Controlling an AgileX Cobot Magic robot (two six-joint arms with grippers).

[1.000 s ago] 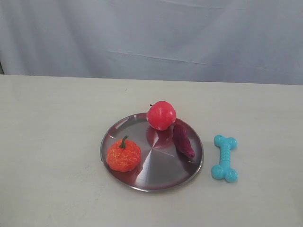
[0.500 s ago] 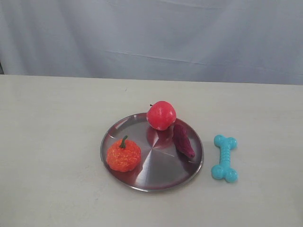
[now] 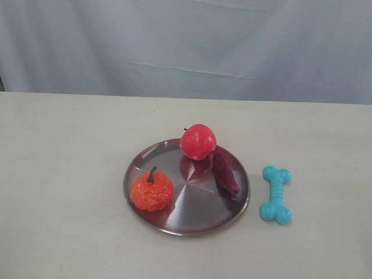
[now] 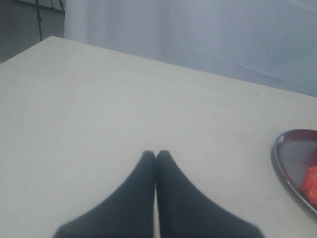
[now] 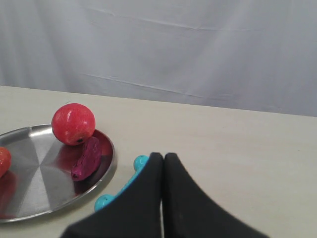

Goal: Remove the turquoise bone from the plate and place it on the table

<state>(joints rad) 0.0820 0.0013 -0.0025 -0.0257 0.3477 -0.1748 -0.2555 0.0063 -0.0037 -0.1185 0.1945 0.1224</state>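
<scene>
Turquoise bone [image 3: 275,195] already on table [image 3: 70,174]

The turquoise bone lies just right of the plate [image 3: 197,203], apart from its rim. Left gripper [image 4: 156,154] and right gripper [image 5: 163,156] are both pinched together, empty. A low right-arm sweep could knock it back.

Red apple [image 3: 198,141], orange pumpkin [image 3: 151,191], purple sweet potato [image 3: 225,172], grey backdrop [image 3: 186,46]

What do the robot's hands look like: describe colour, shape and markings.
The left hand and the right hand look alike: each has two matte black fingers, broad at the base, tapering to narrow rounded tips. No markings or cables show. The arms are out of view.
</scene>
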